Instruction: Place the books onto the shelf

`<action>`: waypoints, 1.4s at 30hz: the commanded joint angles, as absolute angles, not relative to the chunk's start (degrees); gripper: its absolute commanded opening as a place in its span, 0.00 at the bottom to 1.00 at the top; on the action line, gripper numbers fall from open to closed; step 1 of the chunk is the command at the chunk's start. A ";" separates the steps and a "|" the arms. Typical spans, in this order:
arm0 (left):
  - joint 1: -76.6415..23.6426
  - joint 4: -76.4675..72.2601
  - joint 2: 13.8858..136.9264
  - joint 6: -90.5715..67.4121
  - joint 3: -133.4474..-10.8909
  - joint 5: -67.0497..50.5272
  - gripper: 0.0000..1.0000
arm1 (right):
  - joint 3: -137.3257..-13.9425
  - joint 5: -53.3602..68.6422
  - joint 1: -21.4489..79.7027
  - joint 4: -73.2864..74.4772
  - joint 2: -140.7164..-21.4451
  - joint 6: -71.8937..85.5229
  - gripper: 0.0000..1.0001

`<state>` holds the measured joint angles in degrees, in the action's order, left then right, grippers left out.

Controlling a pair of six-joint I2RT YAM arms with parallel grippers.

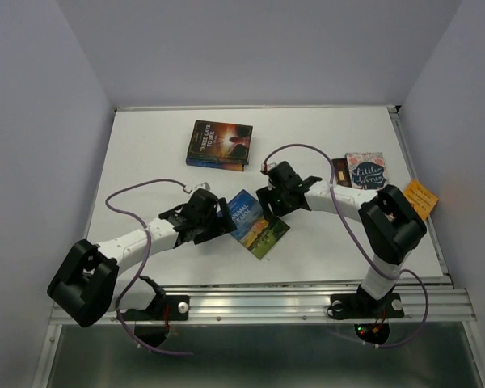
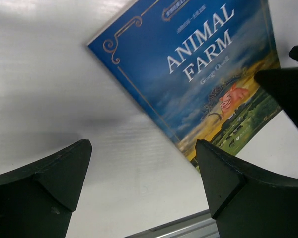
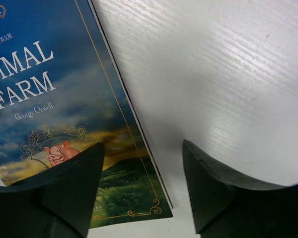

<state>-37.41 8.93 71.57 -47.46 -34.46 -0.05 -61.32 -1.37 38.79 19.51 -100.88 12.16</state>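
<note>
Presently the glossy blue paperback (image 1: 259, 226) is flanked: the left end effector (image 2: 141, 153) is spread wide beside it. The right end effector (image 3: 143, 146), jaws apart, is set astride its long edge.

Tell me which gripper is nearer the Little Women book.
Right. The right gripper sits left of the Little Women book; the left gripper lies farther left, beyond the Animal Farm book.

Blue and green book (image 1: 257, 224), white table (image 1: 145, 153)
</note>
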 commanded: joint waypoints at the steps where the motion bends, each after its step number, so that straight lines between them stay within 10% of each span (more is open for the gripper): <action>1: -37.79 4.31 69.26 -52.81 -32.52 -2.99 0.99 | -63.46 -4.92 39.64 21.09 -102.04 11.86 0.63; 5: -38.32 -0.69 69.60 -57.12 -29.10 -4.92 0.98 | -61.71 -3.70 39.64 21.18 -101.87 13.97 0.43; 18: -39.11 -12.82 86.22 -63.63 -35.06 -5.62 0.95 | -56.08 5.36 39.64 22.15 -103.01 17.58 0.34; 42: -40.78 -55.27 81.03 -60.21 -26.63 -15.91 0.99 | -52.04 23.99 35.34 13.19 -102.13 23.38 0.22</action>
<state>-38.48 -30.35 80.75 -58.24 -24.93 -4.49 -55.83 11.99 33.34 12.71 -99.42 19.70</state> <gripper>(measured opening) 0.990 0.319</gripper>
